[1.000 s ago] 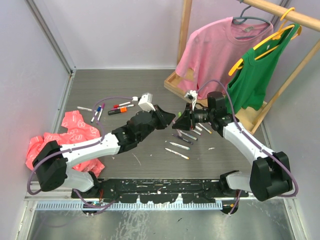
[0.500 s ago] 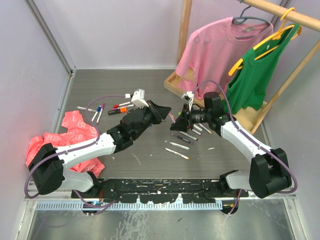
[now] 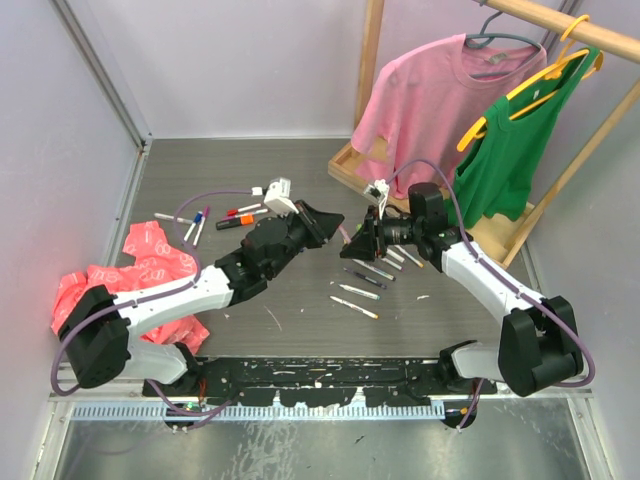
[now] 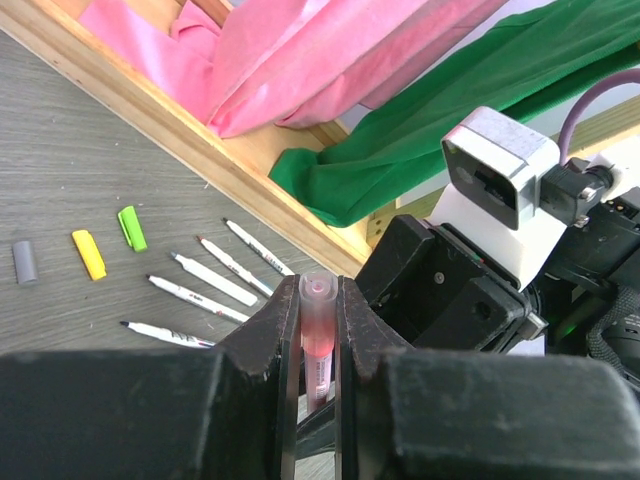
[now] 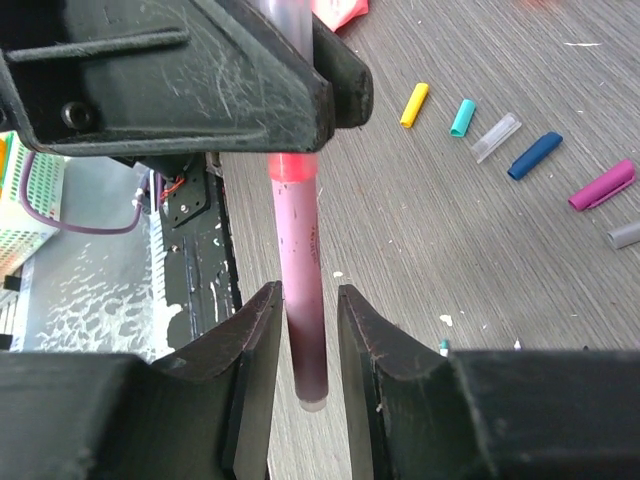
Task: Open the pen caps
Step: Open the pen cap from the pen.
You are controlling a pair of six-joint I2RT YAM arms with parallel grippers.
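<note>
A pink pen [image 3: 346,236] hangs in the air between the two grippers over the middle of the table. My left gripper [image 4: 318,310] is shut on its cap end, and the clear pink cap [image 4: 318,300] pokes out past the fingertips. My right gripper [image 5: 310,320] straddles the pink barrel [image 5: 298,250] with its jaws slightly apart and a gap on the right side. In the top view the left gripper [image 3: 333,228] and right gripper [image 3: 359,240] nearly meet. Loose pen caps lie on the table: yellow [image 5: 414,104], cyan [image 5: 462,117], blue [image 5: 534,155], and green [image 4: 131,227].
Several uncapped white pens [image 3: 365,280] lie below the grippers, and more pens [image 3: 215,215] lie at the left. A red bag [image 3: 140,275] sits at the left edge. The wooden rack [image 3: 370,90] at the back right carries a pink shirt [image 3: 420,100] and a green shirt [image 3: 510,150].
The left gripper has risen a little and the right gripper has stayed almost still with the pen between them. The right jaws have parted slightly around the barrel.
</note>
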